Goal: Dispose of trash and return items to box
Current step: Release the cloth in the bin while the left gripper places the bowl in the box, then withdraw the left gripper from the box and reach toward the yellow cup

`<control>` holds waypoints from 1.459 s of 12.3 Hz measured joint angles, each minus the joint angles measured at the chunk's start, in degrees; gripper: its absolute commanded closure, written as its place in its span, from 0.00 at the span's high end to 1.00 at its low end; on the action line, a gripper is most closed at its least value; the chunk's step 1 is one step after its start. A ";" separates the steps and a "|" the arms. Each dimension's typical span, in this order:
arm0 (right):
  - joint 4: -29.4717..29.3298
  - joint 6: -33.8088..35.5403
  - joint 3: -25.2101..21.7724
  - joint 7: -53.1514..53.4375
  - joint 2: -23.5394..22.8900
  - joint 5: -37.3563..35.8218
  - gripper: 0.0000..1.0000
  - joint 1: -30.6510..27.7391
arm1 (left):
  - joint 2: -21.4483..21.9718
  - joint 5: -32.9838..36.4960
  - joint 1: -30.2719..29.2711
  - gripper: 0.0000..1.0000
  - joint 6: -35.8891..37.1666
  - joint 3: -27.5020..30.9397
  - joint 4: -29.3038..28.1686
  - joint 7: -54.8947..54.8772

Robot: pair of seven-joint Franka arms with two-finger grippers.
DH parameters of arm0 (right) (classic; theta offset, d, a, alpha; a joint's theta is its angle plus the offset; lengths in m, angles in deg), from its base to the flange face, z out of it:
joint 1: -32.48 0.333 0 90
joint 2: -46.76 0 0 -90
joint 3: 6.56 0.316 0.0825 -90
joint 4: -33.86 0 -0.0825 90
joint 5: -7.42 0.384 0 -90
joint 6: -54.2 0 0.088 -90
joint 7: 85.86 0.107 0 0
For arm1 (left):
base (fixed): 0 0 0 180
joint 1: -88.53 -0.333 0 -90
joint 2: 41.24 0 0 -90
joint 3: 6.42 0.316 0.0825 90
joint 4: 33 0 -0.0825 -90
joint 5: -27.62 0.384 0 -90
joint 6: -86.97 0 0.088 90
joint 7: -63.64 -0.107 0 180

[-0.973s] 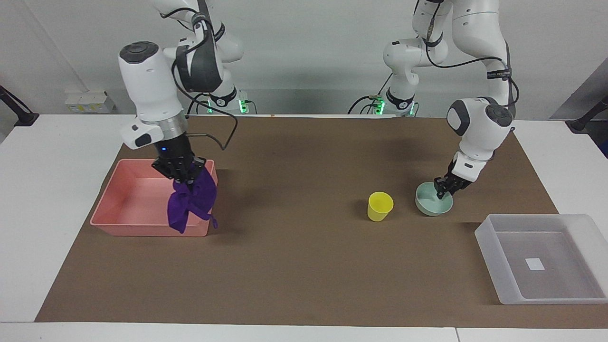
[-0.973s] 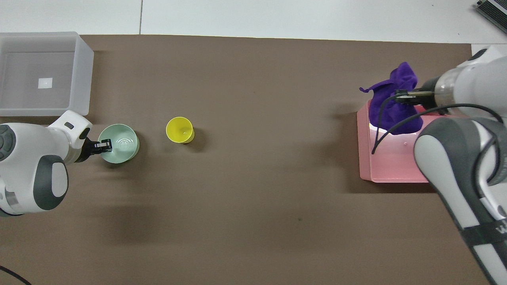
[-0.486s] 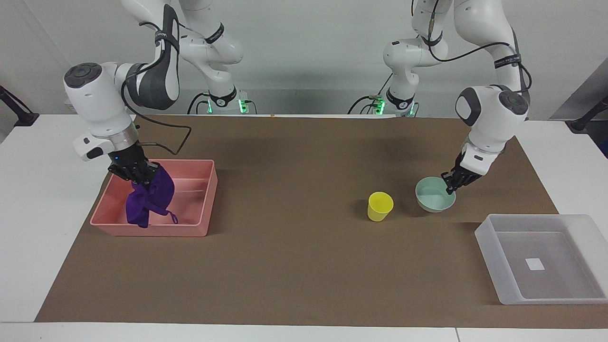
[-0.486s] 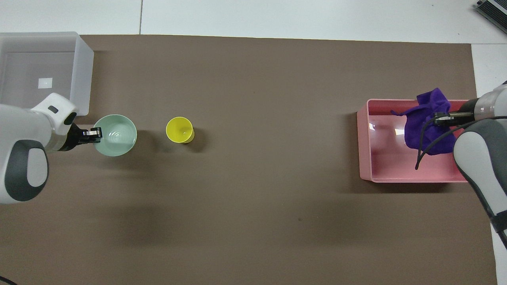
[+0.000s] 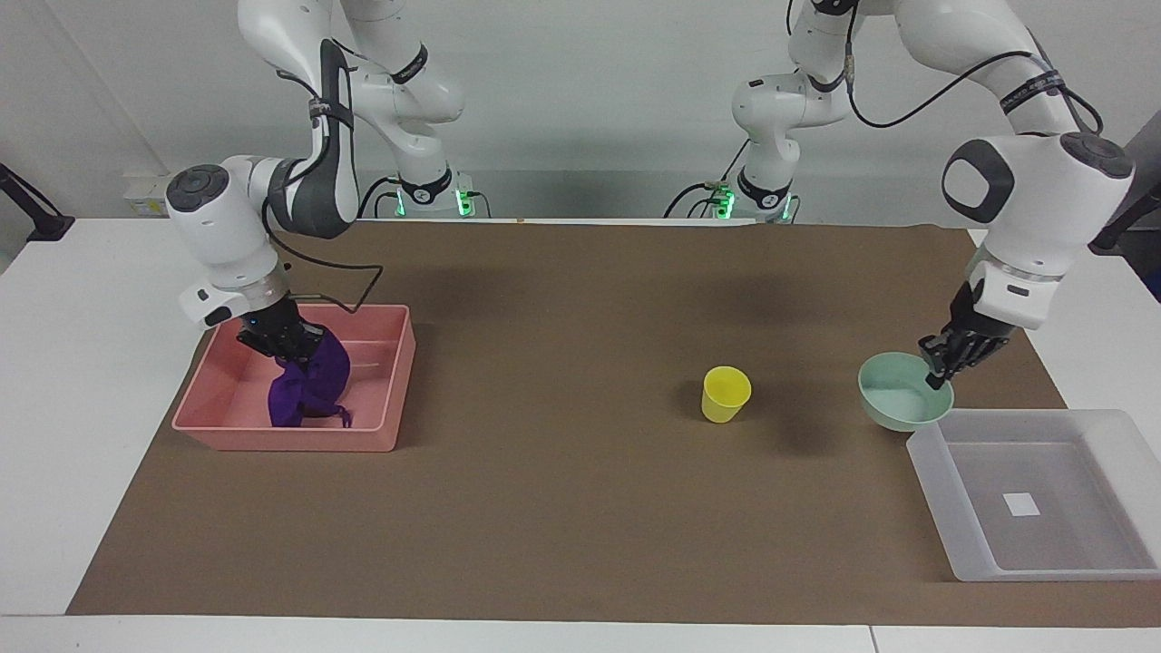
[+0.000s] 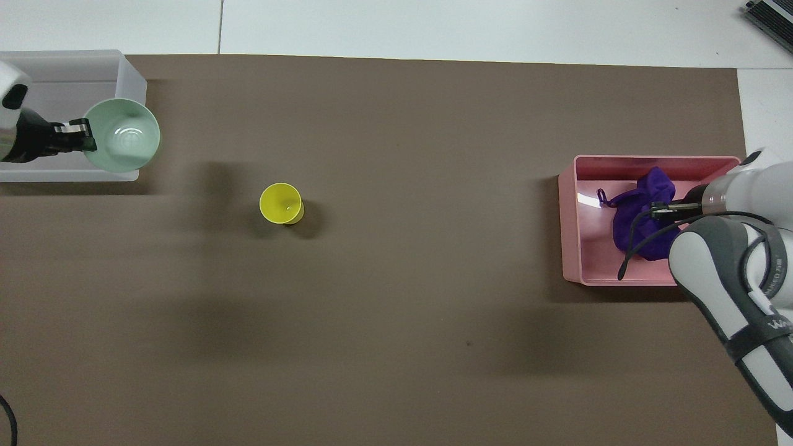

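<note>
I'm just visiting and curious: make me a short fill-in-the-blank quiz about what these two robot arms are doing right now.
1. The left gripper grips the rim of the mint-green ____.
2. The right gripper holds the purple rag down inside the ____ tray.
3. The yellow cup stands upright on the brown ____.
4. The frosted-white box has a small white ____ on its floor.

Missing words: bowl; pink; mat; sticker

A brown mat (image 5: 562, 508) covers the white table (image 5: 82, 381), carrying yellow cup (image 5: 726, 394), pink tray (image 5: 381, 399), frosted box (image 5: 934, 472).
</note>
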 measured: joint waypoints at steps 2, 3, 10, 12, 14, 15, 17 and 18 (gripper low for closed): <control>0.24 -1.22 0.01 1.16 -0.93 0.00 1.00 0.01 | -4.02 0.01 -2.53 0.00 0.61 0.11 6.54 -0.08; 0.22 -1.35 0.07 1.81 -1.00 0.00 1.00 0.07 | -6.43 0.03 -3.86 0.00 0.93 0.18 9.97 -0.10; -6.37 6.27 0.74 12.71 1.86 -0.77 1.00 5.19 | -26.07 2.11 -12.36 0.00 0.43 0.56 28.24 -7.33; -9.43 11.72 0.89 14.93 4.10 -1.25 1.00 6.91 | -28.95 2.87 -12.94 0.00 -3.39 0.53 28.00 -8.38; -14.67 20.20 0.79 14.93 6.06 -1.26 1.00 6.62 | -29.86 4.38 -12.85 0.00 -6.36 0.35 26.58 -8.54; -17.67 24.39 0.74 14.93 6.88 -1.26 1.00 6.39 | -30.04 5.28 -12.82 0.00 -6.84 0.27 25.90 -8.69; -21.52 29.36 0.58 14.86 8.75 -1.26 1.00 5.96 | -30.62 6.21 -12.80 0.39 -6.90 0.15 25.53 -9.22; -22.22 31.44 0.34 14.71 9.86 -1.26 1.00 5.91 | -30.69 6.32 -12.68 0.80 -6.90 0.07 25.52 -10.05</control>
